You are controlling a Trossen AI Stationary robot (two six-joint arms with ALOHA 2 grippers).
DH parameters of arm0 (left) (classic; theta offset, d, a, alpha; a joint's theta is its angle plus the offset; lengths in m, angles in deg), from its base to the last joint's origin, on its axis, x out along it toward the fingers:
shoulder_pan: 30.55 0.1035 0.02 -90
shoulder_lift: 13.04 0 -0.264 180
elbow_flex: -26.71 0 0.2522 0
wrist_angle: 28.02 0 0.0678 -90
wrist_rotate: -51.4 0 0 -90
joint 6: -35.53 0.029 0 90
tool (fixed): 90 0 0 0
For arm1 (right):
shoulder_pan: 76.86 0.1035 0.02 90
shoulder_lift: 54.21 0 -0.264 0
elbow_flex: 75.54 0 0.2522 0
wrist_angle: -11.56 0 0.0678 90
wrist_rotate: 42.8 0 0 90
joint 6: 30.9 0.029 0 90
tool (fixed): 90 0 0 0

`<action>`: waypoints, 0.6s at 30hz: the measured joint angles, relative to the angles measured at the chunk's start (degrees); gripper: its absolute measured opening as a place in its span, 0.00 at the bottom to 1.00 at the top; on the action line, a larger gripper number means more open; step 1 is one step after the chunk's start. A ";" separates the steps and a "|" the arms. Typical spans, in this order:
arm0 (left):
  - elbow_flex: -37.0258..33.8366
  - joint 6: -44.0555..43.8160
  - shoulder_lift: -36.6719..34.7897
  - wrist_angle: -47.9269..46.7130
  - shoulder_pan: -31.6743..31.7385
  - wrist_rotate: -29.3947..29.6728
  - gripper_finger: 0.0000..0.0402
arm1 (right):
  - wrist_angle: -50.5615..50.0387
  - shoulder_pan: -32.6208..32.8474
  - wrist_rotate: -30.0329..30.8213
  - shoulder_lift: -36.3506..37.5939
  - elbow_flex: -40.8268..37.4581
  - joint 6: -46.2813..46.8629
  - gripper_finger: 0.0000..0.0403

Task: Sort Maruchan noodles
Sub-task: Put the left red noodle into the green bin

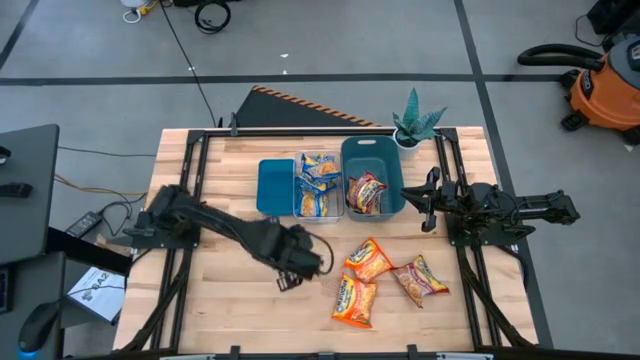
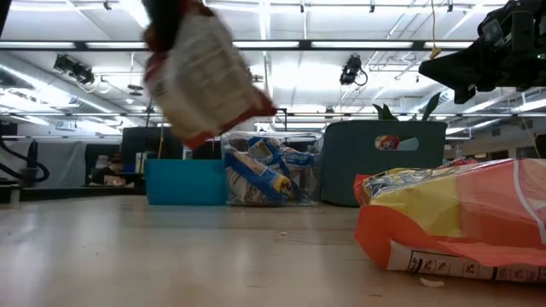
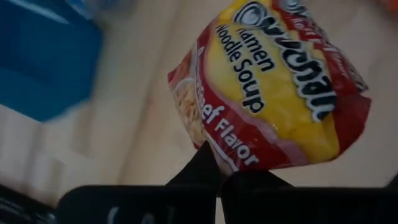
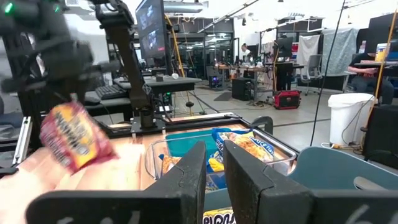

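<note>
My left gripper (image 1: 297,265) hangs over the table's middle, shut on a red Maruchan noodles packet (image 3: 280,87). That packet also shows in the low view (image 2: 200,77) and is hidden under the gripper in the high view. Two orange packets (image 1: 368,258) (image 1: 355,300) and a red one (image 1: 420,278) lie flat on the table. Blue-and-yellow packets fill the clear bin (image 1: 318,187), and red packets lie in the dark teal bin (image 1: 385,150). My right gripper (image 1: 426,200) waits in the air by that bin's right side, with a narrow gap between its fingers (image 4: 193,171). My left gripper pinches the red packet between its two fingers (image 3: 199,171), at the packet's edge near a corner (image 3: 217,155). It comes from above, pointing down. The packet is lifted clear of the table and hangs tilted below the fingers.
A shallow blue tray (image 1: 275,187) stands left of the clear bin. A small potted plant (image 1: 415,122) sits at the far right corner. Bare wood lies toward the near left of the table (image 1: 215,300). Black frame rails run along both sides.
</note>
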 joint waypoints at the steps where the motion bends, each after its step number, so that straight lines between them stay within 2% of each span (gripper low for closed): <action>1: 0.00 1.35 -1.06 0.83 0.67 1.20 0.01 | 0.01 0.02 0.00 0.00 0.01 -0.01 0.15; 6: 0.00 9.69 -5.07 8.17 4.20 7.78 0.01 | 0.00 0.01 0.00 0.00 0.01 -0.02 0.15; 11: 0.00 21.16 -5.92 16.87 8.67 15.59 0.01 | 0.03 -0.01 0.00 0.00 -0.02 -0.02 0.15; 18: -0.04 37.75 -4.39 33.43 18.00 14.82 0.01 | 0.01 0.01 0.00 0.00 0.00 0.00 0.15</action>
